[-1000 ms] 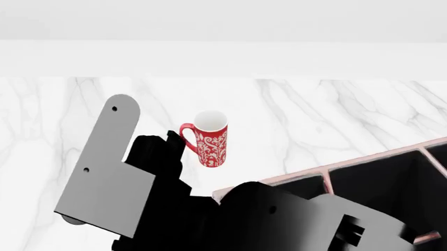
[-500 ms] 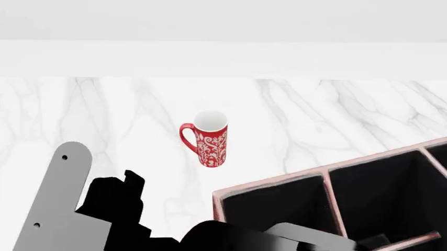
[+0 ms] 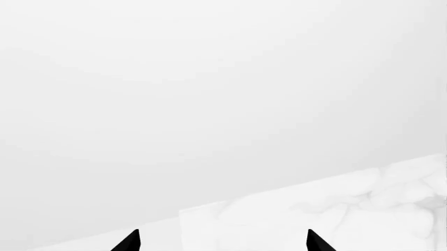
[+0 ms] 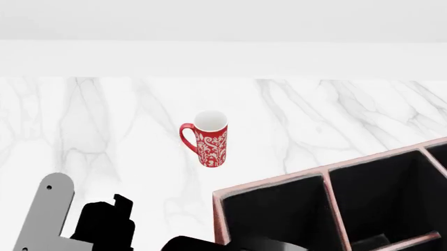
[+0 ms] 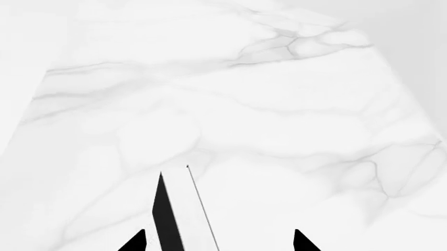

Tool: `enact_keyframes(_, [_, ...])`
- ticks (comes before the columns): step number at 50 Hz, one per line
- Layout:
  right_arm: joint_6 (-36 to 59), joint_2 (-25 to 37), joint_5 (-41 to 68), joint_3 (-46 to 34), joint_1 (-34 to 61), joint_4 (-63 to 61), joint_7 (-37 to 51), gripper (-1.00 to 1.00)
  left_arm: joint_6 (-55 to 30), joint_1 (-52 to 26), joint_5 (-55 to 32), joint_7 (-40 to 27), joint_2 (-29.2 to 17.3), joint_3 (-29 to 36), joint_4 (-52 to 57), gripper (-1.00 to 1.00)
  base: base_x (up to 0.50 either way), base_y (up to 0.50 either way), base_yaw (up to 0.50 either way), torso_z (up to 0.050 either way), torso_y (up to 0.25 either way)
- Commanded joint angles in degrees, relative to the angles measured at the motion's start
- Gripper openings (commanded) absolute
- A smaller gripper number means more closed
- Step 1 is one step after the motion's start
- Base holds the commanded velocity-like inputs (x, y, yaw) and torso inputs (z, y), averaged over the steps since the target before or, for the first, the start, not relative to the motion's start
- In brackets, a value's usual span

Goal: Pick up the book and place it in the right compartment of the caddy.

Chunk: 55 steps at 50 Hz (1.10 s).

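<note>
The book shows only in the right wrist view, edge-on: a black cover strip (image 5: 165,219) with white pages beside it. It stands between the fingers of my right gripper (image 5: 220,241). The jaws are spread wide; one finger is close to the black cover and the other is well clear of the pages. The reddish-brown caddy (image 4: 269,183) with black-lined compartments sits at the lower right of the head view. My left gripper (image 3: 222,241) is open and empty, facing the wall and a marble table edge. The book is hidden in the head view.
A red-and-white patterned mug (image 4: 209,139) stands on the white marble table (image 4: 335,110), left of and beyond the caddy. My right arm (image 4: 104,226) fills the lower left corner of the head view. A white wall runs behind the table.
My right arm has dropped toward the bottom edge of the head view, uncovering the caddy's near compartments. The mug and caddy have not moved.
</note>
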Motion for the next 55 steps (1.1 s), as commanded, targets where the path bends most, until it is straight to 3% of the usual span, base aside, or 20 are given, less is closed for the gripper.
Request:
enact_keyframes(1, [-0.58, -1.51, -1.92, -4.82, -0.65, 0.91, 0.87, 1.0, 0.19, 0.05, 0.0, -0.16, -0.14, 0.41, -0.2, 1.0, 0.0, 0.0, 0.0, 0.0, 0.0])
enact_keyframes(55, [-13.53, -4.25, -12.8, -19.77, -2.34, 23.29, -4.74, 1.0, 2.52, 1.13, -0.35, -0.28, 0.1, 1.09, -1.94, 1.0, 0.0, 0.0, 0.0, 0.0, 0.0])
